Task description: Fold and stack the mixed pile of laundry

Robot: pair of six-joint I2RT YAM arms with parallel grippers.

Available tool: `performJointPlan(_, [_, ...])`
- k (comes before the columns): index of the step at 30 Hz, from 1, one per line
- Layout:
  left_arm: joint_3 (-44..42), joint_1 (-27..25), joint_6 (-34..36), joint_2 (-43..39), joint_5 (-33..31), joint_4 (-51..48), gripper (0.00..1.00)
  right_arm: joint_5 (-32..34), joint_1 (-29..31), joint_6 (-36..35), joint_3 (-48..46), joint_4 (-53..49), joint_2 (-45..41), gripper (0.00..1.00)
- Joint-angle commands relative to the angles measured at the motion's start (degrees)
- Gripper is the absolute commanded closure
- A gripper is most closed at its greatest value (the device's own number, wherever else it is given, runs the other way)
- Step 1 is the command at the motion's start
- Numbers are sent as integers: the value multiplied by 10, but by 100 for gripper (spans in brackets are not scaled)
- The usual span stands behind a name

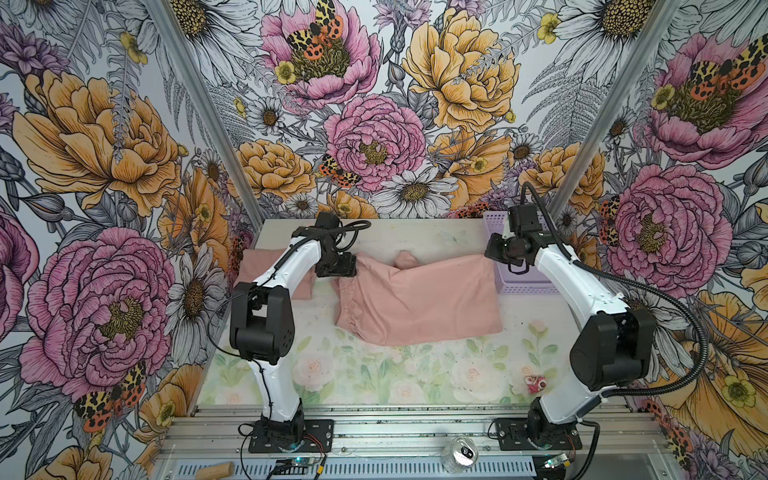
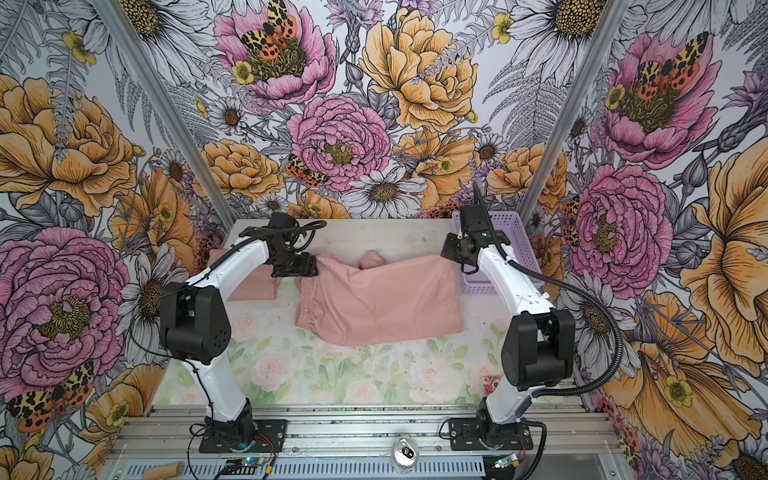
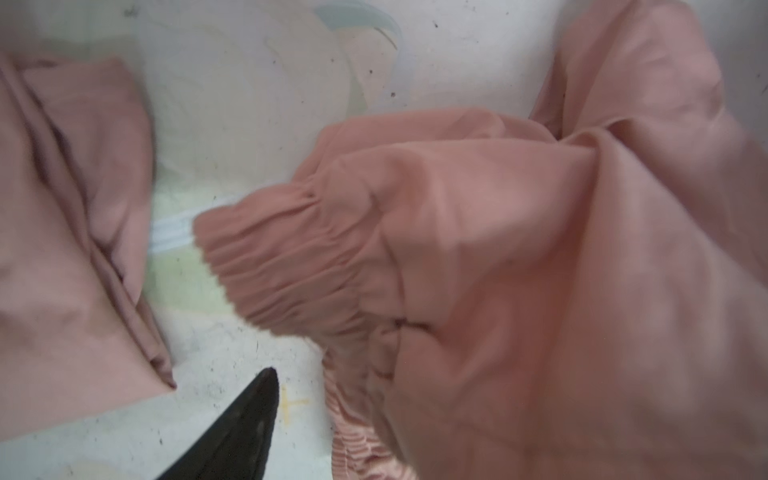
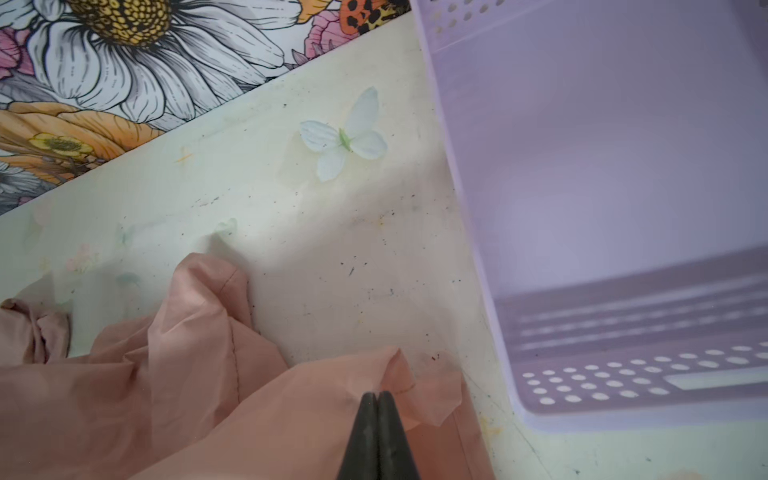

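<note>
Dusty-pink soft garment w/ gathered elastic band [image 1: 415, 303] lies spread mid-table on pale floral tabletop [image 1: 374, 374]. Band end is to the left, far right corner just beside lavender perforated plastic basket [image 1: 528, 284]. Right gripper [image 4: 377, 399] is pressed together, pinching that corner's hem. Left gripper [image 1: 336, 268] hovers over the band end. Wrist view shows only one black finger [image 3: 249, 419], off to the side w/ no cloth in it, so it reads as spread. Step, prob.: flattening before 1st fold. Next calls for left to take a band corner, then both fold across w/o bunching. Count: 2 pink garments, incl. folded pink piece [image 1: 251, 266] behind left arm; 1 basket; 2 grippers.
</note>
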Motion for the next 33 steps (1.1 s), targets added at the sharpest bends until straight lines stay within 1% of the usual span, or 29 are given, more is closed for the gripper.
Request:
performJointPlan(1, [-69, 5, -29, -104, -33, 36, 11, -3, 1, 11, 28, 26, 8, 100])
performJointPlan(3, [-123, 4, -46, -158, -40, 47, 3, -5, 2, 9, 26, 27, 13, 100])
performJointPlan(6, [-186, -5, -71, -215, -33, 51, 1, -6, 1, 7, 28, 30, 18, 100])
performJointPlan(9, [-242, -16, -104, -246, -23, 50, 3, -6, -3, 6, 33, 31, 26, 100])
performJointPlan(13, [-303, -33, -151, -263, -5, 54, 10, -3, -10, 5, 42, 31, 37, 100])
performJointPlan(16, [-339, -56, -177, -275, -1, 71, 17, -4, -18, 4, 47, 31, 46, 100])
performJointPlan(21, [-374, -76, -188, -275, 3, 98, 27, -7, -26, 2, 55, 32, 56, 100])
performJointPlan(26, [-397, -83, -167, -262, 26, 156, 40, -11, -28, 3, 57, 35, 63, 100])
performJointPlan(30, [-408, -86, -156, -247, 58, 191, 56, -9, -31, 2, 56, 36, 67, 100])
performJointPlan(31, [-411, -89, -156, -246, 63, 195, 63, -9, -32, 2, 56, 36, 69, 100])
performJointPlan(33, [-415, -91, -158, -244, 71, 196, 83, -10, -35, 2, 58, 36, 75, 100])
